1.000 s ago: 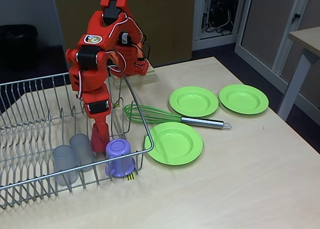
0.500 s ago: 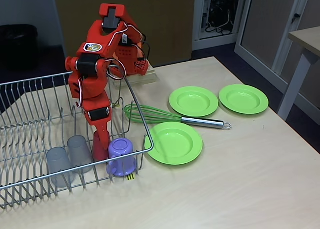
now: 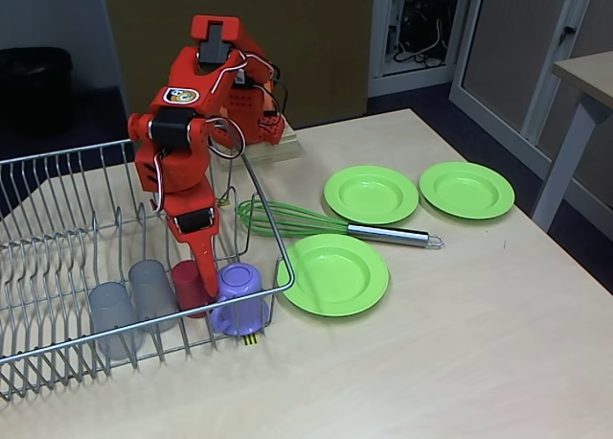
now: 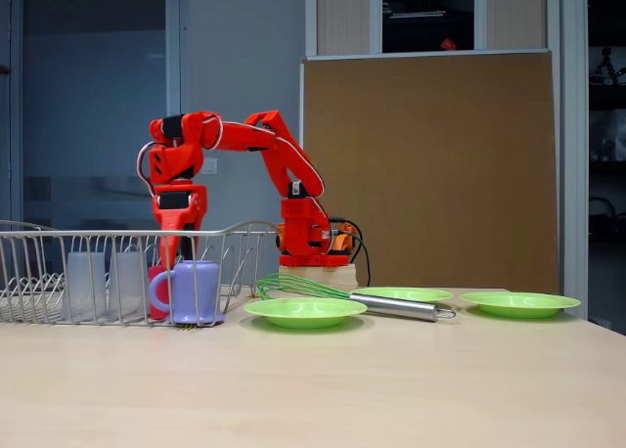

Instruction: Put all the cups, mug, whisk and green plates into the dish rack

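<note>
So, in the angled fixed view from above, the gripper (image 3: pixel 204 284) is down inside the dish rack (image 3: pixel 57 228), right between the red cup (image 3: pixel 188 284) and the lilac mug (image 3: pixel 240 300). The fingers are apart, and they sit low between the two. I'd guess it's dropping off the red cup next to the two grey tumblers (image 3: pixel 132 300) so the cups line up in one row. Still out on the table (image 3: pixel 460 362): three green plates (image 3: pixel 372 194) and one whisk (image 3: pixel 316 220) lying between them.

In the low side-on fixed view, the arm reaches over the rack wall with the gripper (image 4: pixel 178 272) pointing straight down. The mug (image 4: pixel 194 291) and red cup (image 4: pixel 158 293) sit touching by the rack's near end. Count here: two tumblers (image 4: pixel 86 284), one red cup, one mug, one whisk (image 4: pixel 337 294), three plates (image 4: pixel 305 312).
</note>
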### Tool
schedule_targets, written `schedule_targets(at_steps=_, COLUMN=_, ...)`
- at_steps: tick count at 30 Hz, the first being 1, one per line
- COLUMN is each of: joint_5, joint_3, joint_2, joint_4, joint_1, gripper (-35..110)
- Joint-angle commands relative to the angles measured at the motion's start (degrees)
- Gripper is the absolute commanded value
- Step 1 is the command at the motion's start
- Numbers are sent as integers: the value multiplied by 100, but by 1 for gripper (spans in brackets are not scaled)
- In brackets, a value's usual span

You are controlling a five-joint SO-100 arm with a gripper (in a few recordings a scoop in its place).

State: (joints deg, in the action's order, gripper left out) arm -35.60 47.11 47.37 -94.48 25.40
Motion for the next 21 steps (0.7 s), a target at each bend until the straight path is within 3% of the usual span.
schedule_targets(at_steps=1, joint_5=-97, joint_3=-316, joint_2=185, joint_4=-246, joint_1=0, gripper=43)
schedule_targets(at_steps=11, joint_5=-299, joint_3=-1459, joint_2=527, joint_4=-1063, joint_1=0, gripper=38)
schedule_targets(at_steps=16, joint_5=-220, joint_3=-773, joint_2=1608, joint_4=-1063, joint_1=-281, gripper=36)
schedule_targets(at_steps=21, joint_5=510, joint_3=492, joint_2=2593, joint_4=-914, joint_1=-932, gripper=35)
